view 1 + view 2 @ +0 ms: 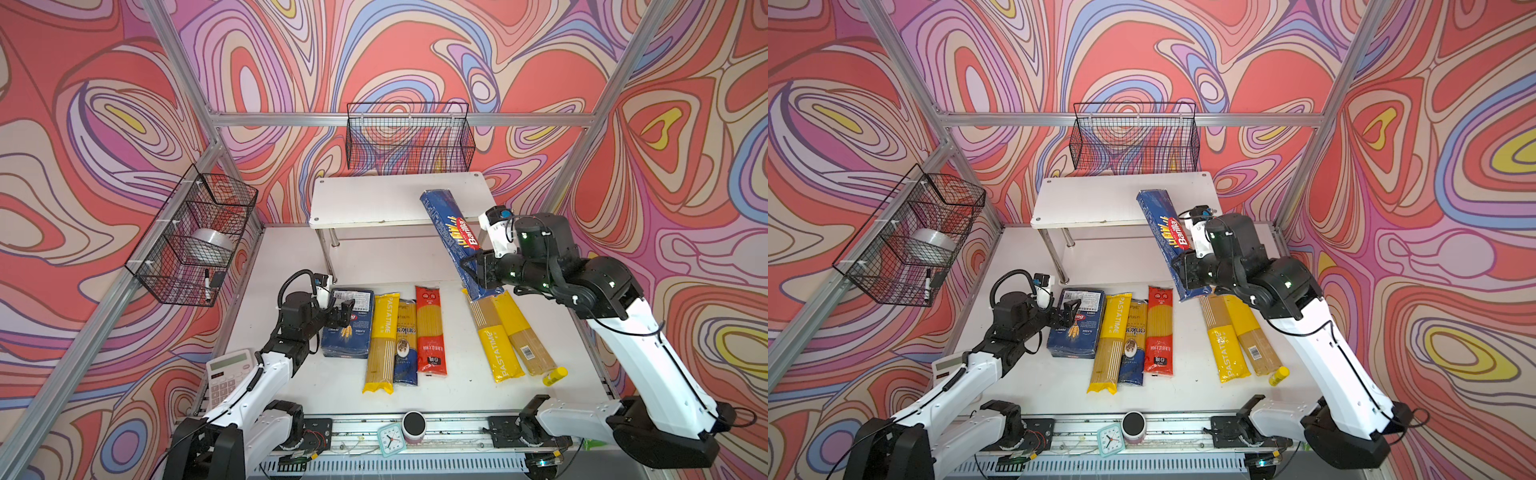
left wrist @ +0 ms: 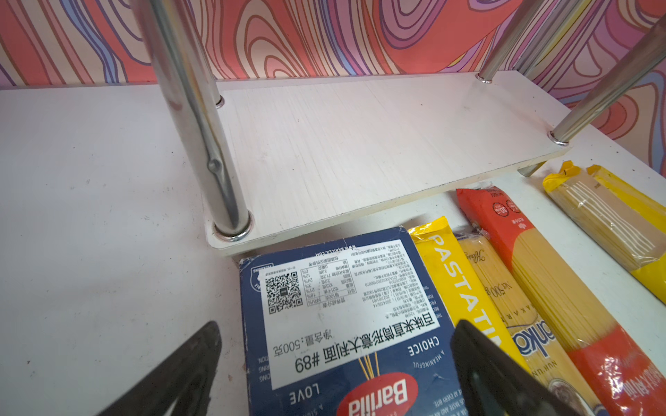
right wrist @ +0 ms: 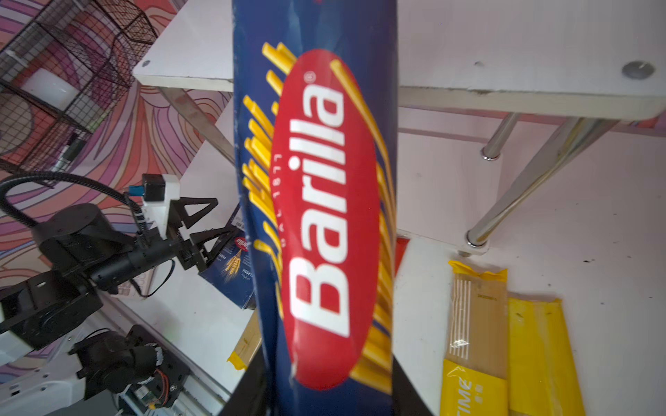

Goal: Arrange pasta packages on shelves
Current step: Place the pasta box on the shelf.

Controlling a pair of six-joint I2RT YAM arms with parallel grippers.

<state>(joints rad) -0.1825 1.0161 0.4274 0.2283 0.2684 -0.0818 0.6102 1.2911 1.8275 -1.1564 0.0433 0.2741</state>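
- The right gripper (image 1: pixel 473 272) is clamped on the slim box (image 1: pixel 451 237), near its lower end. It holds the box clear of the table (image 1: pixel 449 395).
- From that gripper the slim box runs tilted toward 11 o'clock, logo side up. In both top views its far end shows over the right part of the rack (image 1: pixel 374 199), which stands at the table's 12 o'clock. Whether it touches the rack cannot be told.
- In the right wrist view the slim box (image 3: pixel 317 216) crosses the front edge of the top board (image 3: pixel 504 54).
- The left gripper (image 1: pixel 340 311) has its jaws spread wide and holds nothing. It hovers over the far end of the wide box (image 1: pixel 347 332), which lies flat at about 9 o'clock from the table's middle.
- In the left wrist view one finger (image 2: pixel 180 374) sits outside the wide box (image 2: pixel 342 324) and the other (image 2: pixel 504 378) over its opposite edge. Neither touches the box. The lower board (image 2: pixel 360 144) lies just beyond the box.
- At 3 o'clock from the wide box, side by side, lie a yellow bag (image 1: pixel 382 343), a blue bag (image 1: pixel 405 349) and a red bag (image 1: pixel 430 332). Each runs 12 to 6.
- At 6 o'clock from the right gripper a second yellow bag (image 1: pixel 494 340) and a third yellow bag (image 1: pixel 523 336) lie against each other, slanted 11 to 5. The slim box's lower end hangs over their far ends.
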